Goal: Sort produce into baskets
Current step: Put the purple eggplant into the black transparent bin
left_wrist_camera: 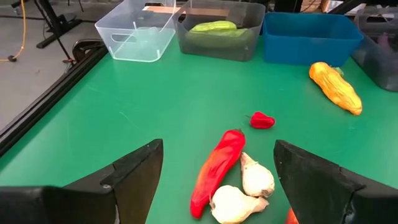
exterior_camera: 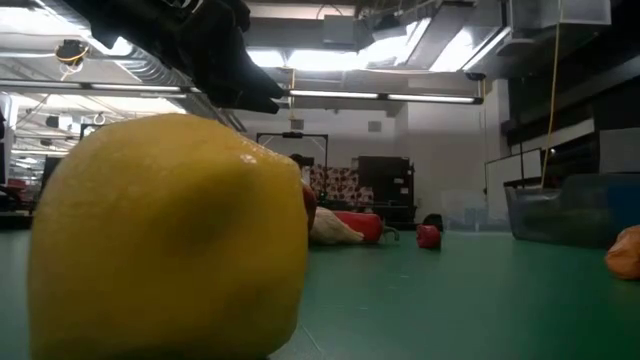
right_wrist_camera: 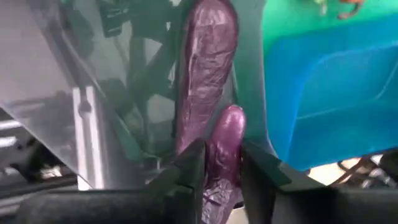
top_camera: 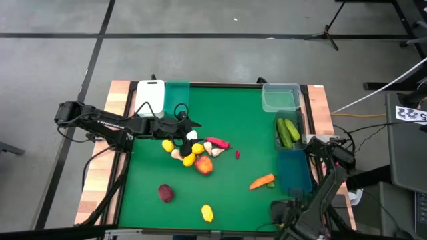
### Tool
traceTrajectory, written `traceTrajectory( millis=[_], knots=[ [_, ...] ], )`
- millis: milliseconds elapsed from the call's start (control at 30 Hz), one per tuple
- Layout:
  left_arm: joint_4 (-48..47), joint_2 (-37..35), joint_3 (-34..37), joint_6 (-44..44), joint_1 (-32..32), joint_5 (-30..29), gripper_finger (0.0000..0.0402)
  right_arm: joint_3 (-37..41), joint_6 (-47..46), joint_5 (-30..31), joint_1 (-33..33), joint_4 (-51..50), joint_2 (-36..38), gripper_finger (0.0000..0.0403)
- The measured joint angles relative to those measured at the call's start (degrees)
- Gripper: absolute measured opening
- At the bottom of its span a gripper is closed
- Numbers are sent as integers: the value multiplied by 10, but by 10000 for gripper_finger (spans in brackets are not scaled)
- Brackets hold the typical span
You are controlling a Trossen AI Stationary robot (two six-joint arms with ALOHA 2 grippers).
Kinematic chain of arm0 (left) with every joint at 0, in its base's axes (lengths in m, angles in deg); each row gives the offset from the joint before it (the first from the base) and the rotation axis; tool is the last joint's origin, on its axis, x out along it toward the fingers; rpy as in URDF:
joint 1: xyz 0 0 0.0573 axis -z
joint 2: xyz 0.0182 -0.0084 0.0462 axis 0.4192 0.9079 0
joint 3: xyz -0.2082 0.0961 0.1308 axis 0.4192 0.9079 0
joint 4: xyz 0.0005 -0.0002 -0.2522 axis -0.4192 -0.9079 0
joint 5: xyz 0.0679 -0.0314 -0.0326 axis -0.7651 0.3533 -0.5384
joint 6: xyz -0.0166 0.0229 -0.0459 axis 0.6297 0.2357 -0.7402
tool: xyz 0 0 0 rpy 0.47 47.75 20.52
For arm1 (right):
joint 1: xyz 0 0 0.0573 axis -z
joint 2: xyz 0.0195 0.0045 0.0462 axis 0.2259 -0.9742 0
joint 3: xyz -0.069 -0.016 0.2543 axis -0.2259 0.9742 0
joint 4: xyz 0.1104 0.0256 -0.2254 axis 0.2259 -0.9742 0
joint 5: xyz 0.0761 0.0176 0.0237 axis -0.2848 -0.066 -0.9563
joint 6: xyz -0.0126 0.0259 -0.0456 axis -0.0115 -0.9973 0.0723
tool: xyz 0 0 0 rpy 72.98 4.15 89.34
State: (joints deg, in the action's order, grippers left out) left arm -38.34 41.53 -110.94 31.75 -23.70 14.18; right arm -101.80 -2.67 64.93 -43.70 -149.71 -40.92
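Left pincer [left_wrist_camera: 214, 180] hangs spread over the red chili [left_wrist_camera: 217, 168] beside the garlic bulbs [left_wrist_camera: 245, 190]; it straddles both the chili and the garlic, while right pincer [right_wrist_camera: 217, 163] pinches an eggplant [right_wrist_camera: 214, 140].

No text could be read; a white tag [top_camera: 409, 114] beside the surface [top_camera: 233, 113] bore dark characters too small to make out.
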Motion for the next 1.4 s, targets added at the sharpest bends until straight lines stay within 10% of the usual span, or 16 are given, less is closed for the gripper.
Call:
traceTrajectory(
  millis=[633, 1400],
  knots=[
    [0, 0, 0, 0, 0, 0, 301, 4, 216, 68, 1, 100, 0, 76],
    [0, 0, 0, 2, 0, 0, 301, 3, 220, 70, 1, 159, -1, 76]
  ],
)
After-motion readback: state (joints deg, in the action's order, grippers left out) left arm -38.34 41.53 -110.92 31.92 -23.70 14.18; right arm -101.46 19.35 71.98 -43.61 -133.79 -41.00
